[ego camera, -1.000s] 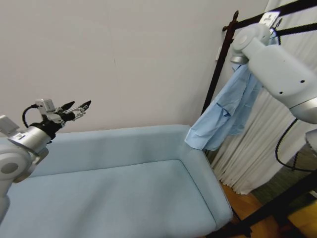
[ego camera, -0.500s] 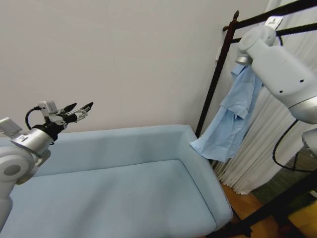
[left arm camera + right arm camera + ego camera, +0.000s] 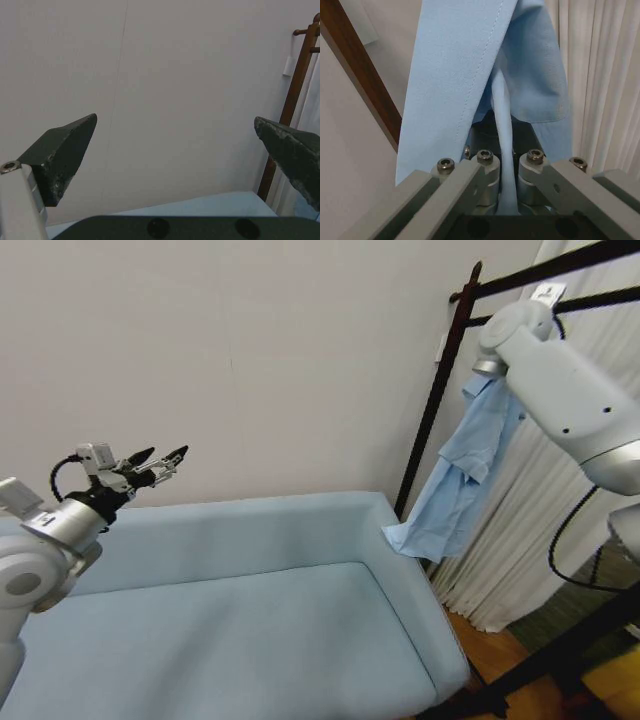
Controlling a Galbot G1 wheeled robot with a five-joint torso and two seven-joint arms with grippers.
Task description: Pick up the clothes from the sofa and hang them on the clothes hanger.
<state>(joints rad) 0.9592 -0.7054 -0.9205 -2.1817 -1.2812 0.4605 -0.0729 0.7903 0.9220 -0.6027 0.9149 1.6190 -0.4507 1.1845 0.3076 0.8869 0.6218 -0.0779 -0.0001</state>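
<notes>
A light blue shirt (image 3: pixel 465 465) hangs beside the dark wooden clothes rack (image 3: pixel 440 390), its lower hem just off the sofa's right arm. My right arm (image 3: pixel 560 380) is raised to the rack's top bars and holds the shirt from above. Up close, the right gripper (image 3: pixel 504 200) is shut on a fold of the blue shirt (image 3: pixel 465 75), which drapes over the fingers next to the rack post (image 3: pixel 360 70). My left gripper (image 3: pixel 160 462) hovers open above the sofa's left backrest, away from the shirt. Its two fingertips (image 3: pixel 65 150) stand wide apart with nothing between them.
The pale blue sofa (image 3: pixel 250 620) fills the lower middle, with a bare seat. A plain wall lies behind it. White curtains (image 3: pixel 530 530) hang behind the rack at the right. The rack's dark base legs (image 3: pixel 540 660) cross the wooden floor beside the sofa.
The shirt hangs slightly lower, its hem still by the sofa's right arm. My right arm lowered slightly. The left arm shifted a little, then held still.
</notes>
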